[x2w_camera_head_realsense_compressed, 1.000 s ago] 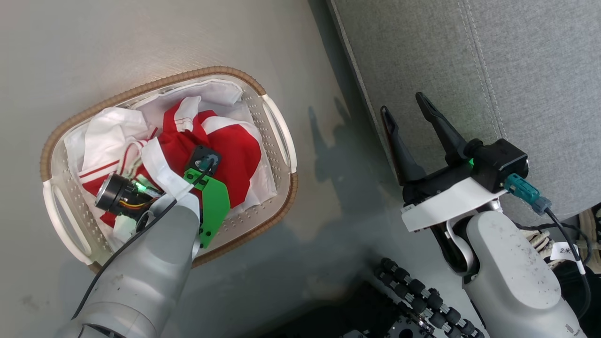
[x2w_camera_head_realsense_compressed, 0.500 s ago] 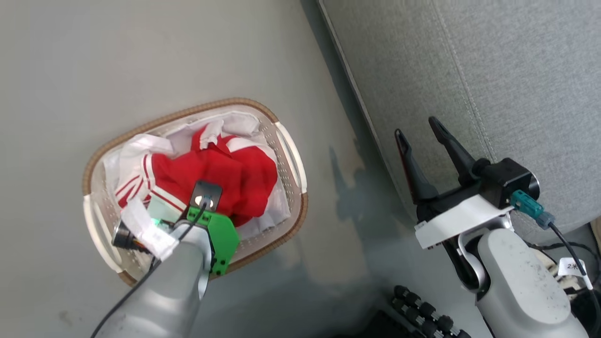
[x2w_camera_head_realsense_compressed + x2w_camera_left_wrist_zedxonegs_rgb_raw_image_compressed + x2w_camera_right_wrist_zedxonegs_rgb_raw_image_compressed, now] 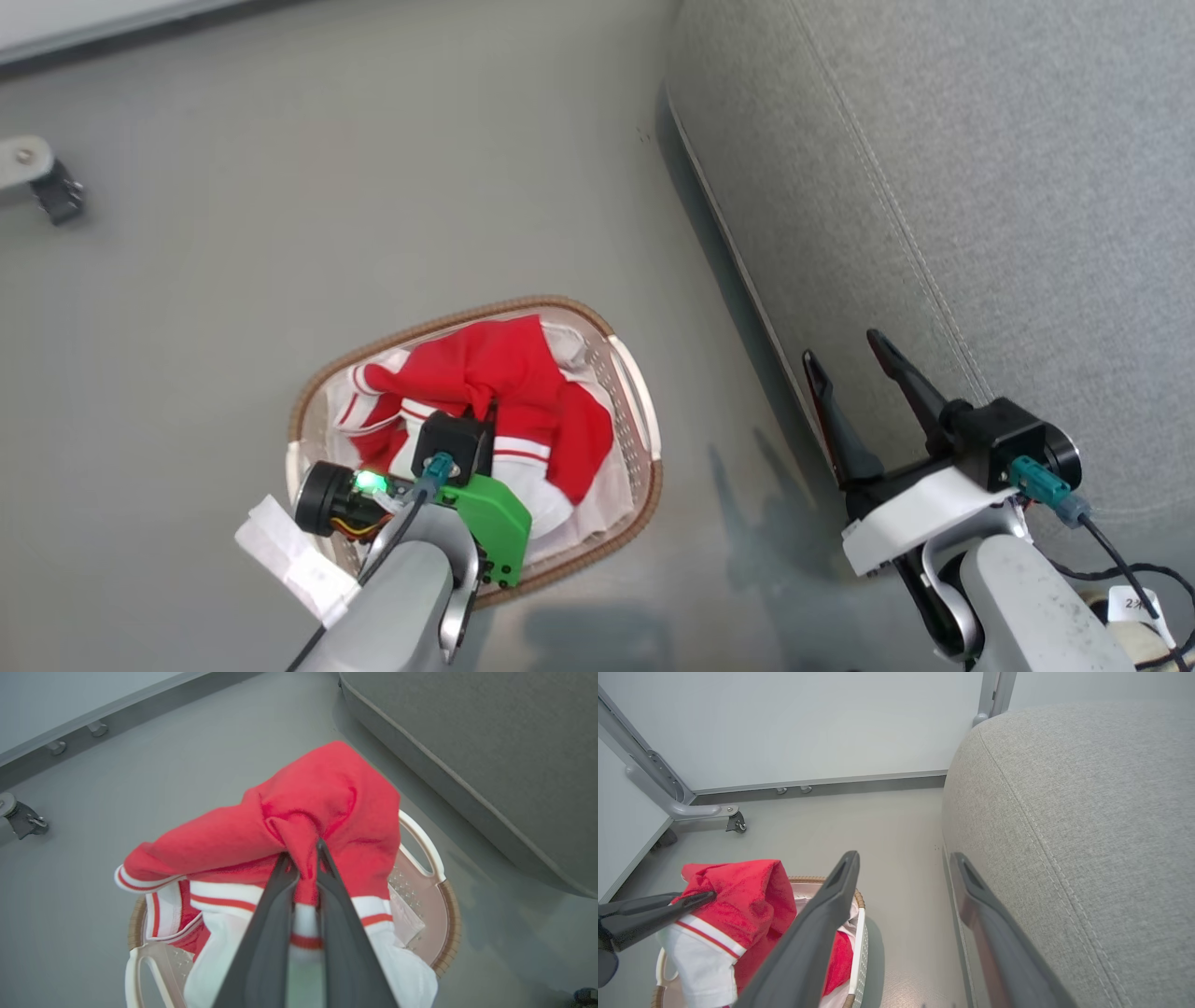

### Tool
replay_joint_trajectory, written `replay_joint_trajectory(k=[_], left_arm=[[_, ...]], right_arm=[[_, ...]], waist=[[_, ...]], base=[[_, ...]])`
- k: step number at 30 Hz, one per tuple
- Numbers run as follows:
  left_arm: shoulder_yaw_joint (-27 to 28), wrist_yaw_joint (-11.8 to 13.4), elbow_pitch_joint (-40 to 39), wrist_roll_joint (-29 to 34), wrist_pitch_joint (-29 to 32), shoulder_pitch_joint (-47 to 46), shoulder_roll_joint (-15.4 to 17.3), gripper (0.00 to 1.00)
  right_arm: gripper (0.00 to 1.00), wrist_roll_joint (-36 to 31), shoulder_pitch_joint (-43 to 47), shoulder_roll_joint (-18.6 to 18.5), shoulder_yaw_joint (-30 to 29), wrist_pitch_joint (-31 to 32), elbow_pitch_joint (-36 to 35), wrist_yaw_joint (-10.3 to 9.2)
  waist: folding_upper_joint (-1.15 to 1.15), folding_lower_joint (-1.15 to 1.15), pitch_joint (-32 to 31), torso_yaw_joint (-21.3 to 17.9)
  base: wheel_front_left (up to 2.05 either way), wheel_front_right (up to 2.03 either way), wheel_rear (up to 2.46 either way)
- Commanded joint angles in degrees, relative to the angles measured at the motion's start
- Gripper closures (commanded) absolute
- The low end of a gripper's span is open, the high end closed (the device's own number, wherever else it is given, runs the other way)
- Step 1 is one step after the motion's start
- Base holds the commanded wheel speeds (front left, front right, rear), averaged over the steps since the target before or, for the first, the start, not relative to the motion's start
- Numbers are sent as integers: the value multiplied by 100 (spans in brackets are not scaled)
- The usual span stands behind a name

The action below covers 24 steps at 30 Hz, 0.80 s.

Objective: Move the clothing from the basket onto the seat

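The red clothing (image 3: 509,369) with white striped panels is bunched up over the white basket (image 3: 646,439), which stands on the floor. My left gripper (image 3: 302,851) is shut on a fold of the red fabric and holds it raised above the basket rim (image 3: 449,905); white parts hang below. From the right wrist view the lifted clothing (image 3: 747,896) hangs from the left gripper (image 3: 707,896). My right gripper (image 3: 845,350) is open and holds nothing, beside the side wall of the grey seat (image 3: 980,187), to the basket's right.
A grey frame leg with a caster (image 3: 736,823) stands on the floor beyond the basket, by the white wall and its baseboard (image 3: 822,784). The seat's rounded corner (image 3: 985,732) rises well above the basket. Cables (image 3: 1120,579) hang by my right forearm.
The head camera has moved up and back, so the basket looks smaller and lower. My left gripper has lifted the red garment up out of the pile. The right gripper stays open.
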Motion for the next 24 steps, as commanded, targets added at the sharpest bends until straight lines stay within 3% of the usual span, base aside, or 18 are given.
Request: replay_joint_trajectory(k=[1,6,14,19,24], left_arm=[[104,-13,-292,98,-17,259,90,100],[628,-101,-1495,373,-20,715,85,100],[1327,-502,-2888,715,-19,1225,3,100],[1554,-684,-3422,661,-20,1317,-27,100],[1430,-804,-3948,327,-20,1291,-29,100]], right_arm=[[0,-47,131,-17,-6,-10,18,-2],[0,-126,366,-5,-18,-10,13,-2],[0,-241,730,-3,-58,-10,6,-2],[0,-287,919,-15,-7,-10,29,-2],[0,-309,1075,2,63,-10,68,-2]], waist=[[0,0,-618,409],[0,0,-996,587],[0,0,-1556,783],[0,0,-1793,846],[0,0,-1970,875]], base=[[0,0,0],[0,0,0],[0,0,0],[0,0,0],[0,0,0]])
